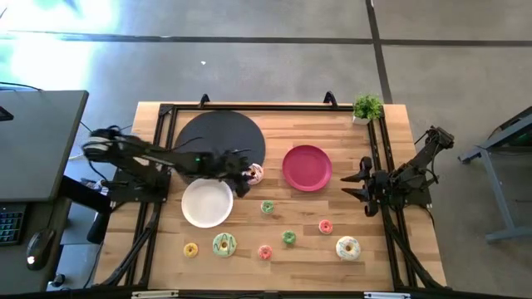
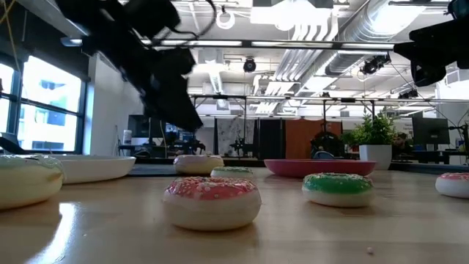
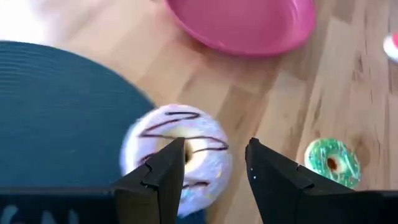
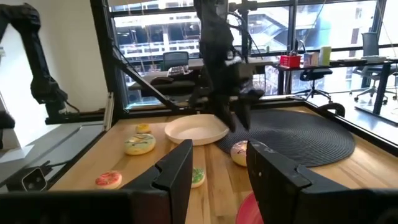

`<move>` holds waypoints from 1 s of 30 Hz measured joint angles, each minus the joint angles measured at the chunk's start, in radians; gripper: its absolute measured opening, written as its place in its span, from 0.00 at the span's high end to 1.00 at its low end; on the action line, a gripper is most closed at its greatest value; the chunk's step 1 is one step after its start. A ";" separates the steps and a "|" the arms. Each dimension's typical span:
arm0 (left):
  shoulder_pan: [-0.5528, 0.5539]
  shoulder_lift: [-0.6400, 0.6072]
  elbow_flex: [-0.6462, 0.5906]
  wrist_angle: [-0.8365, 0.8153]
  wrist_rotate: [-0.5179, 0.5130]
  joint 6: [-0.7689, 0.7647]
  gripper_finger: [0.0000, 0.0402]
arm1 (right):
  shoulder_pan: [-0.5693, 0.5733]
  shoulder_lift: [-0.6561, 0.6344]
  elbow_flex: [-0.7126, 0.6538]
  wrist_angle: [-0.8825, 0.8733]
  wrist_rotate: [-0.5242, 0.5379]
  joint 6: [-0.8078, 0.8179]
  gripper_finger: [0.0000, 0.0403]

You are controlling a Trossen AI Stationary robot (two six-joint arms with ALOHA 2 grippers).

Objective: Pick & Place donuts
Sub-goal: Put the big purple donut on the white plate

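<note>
A white-iced donut with chocolate drizzle point(image 3: 186, 134) point(image 1: 254, 173) lies flat at the black mat's edge point(image 3: 56, 118). My left gripper point(image 3: 214, 168) point(image 1: 243, 178) hangs open just above it, one finger over the hole and the other beyond the rim. In the low view this donut point(image 2: 198, 163) sits on the table with the fingers point(image 2: 189, 117) above it, apart. Several more donuts lie on the wood: small green point(image 1: 267, 207), green point(image 1: 288, 238), orange-pink point(image 1: 325, 226), white-yellow point(image 1: 348, 247), pink point(image 1: 265, 252), large green point(image 1: 224, 244), yellow point(image 1: 190, 249). My right gripper point(image 4: 217, 168) point(image 1: 359, 184) waits open at the table's right side.
A white plate point(image 1: 207, 203) lies near the left gripper, toward the near edge. A pink plate point(image 1: 307, 167) sits at mid-table, and a small potted plant point(image 1: 366, 108) stands at the far right corner. A black frame borders the table's left, far and right sides.
</note>
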 joint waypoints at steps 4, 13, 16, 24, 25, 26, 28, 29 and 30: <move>0.004 0.123 0.065 -0.008 0.072 0.010 0.59 | 0.000 0.000 0.000 -0.001 0.002 0.000 0.65; 0.003 0.196 0.131 -0.044 -0.051 0.012 0.59 | 0.000 0.000 0.000 -0.003 0.047 0.000 0.65; 0.002 0.197 0.130 -0.052 -0.075 0.006 0.59 | 0.000 0.000 0.000 -0.003 0.048 0.000 0.65; 0.002 0.197 0.192 -0.148 -0.098 0.044 0.59 | 0.000 0.000 0.000 -0.003 0.050 0.000 0.65; 0.002 0.197 0.210 -0.171 -0.113 0.057 0.59 | 0.000 0.000 0.000 -0.003 0.051 0.000 0.65; 0.002 0.197 0.229 -0.199 -0.122 0.070 0.59 | 0.000 0.000 0.000 -0.003 0.051 0.000 0.65; 0.005 0.197 0.258 -0.255 -0.132 0.092 0.59 | 0.000 0.000 0.000 -0.003 0.051 0.000 0.65; 0.011 0.197 0.266 -0.276 -0.134 0.101 0.59 | 0.000 0.000 0.000 -0.003 0.050 0.000 0.65; 0.016 0.197 0.267 -0.281 -0.125 0.103 0.59 | 0.000 0.000 0.000 -0.003 0.050 0.000 0.65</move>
